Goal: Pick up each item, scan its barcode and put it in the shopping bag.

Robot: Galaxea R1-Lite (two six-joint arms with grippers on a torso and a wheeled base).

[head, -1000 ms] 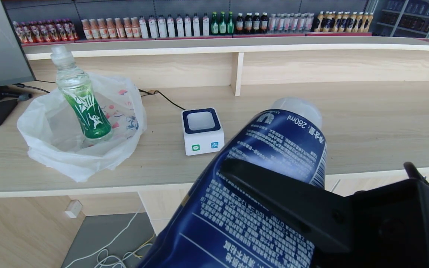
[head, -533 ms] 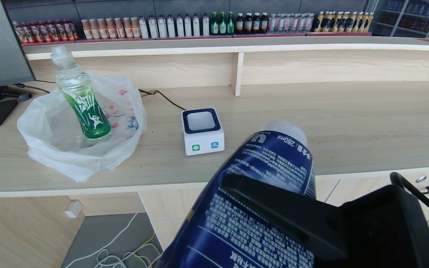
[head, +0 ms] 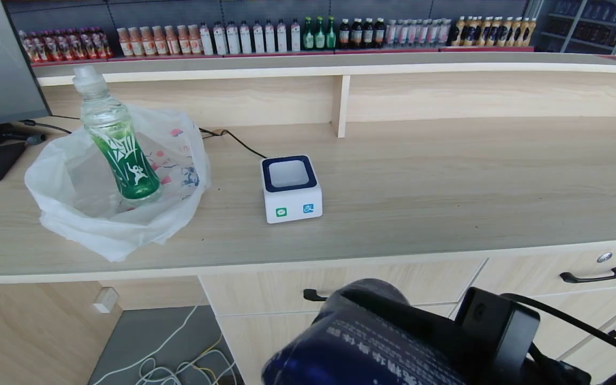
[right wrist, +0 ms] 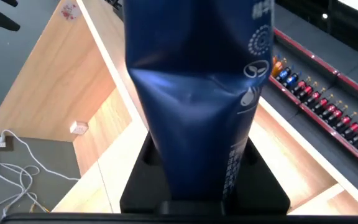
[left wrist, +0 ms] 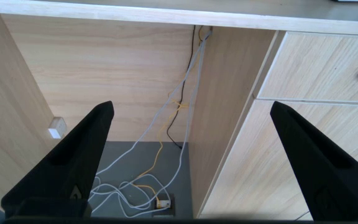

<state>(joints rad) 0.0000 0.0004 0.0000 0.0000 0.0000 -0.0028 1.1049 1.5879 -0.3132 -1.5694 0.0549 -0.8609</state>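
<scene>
Gripping the blue bottle (head: 359, 353), the right claw (right wrist: 199, 163) hangs low before the drawers (head: 548, 270).

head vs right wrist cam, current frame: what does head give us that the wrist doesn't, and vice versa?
Head view: the shopping bag on the counter with a green bottle standing in it, and the white scanner beside the bag. Right wrist view: a crease in the wrap of the blue bottle, near where the right claw clamps it. Both: the blue bottle, the white floor cables and the rows of shelved bottles.
</scene>
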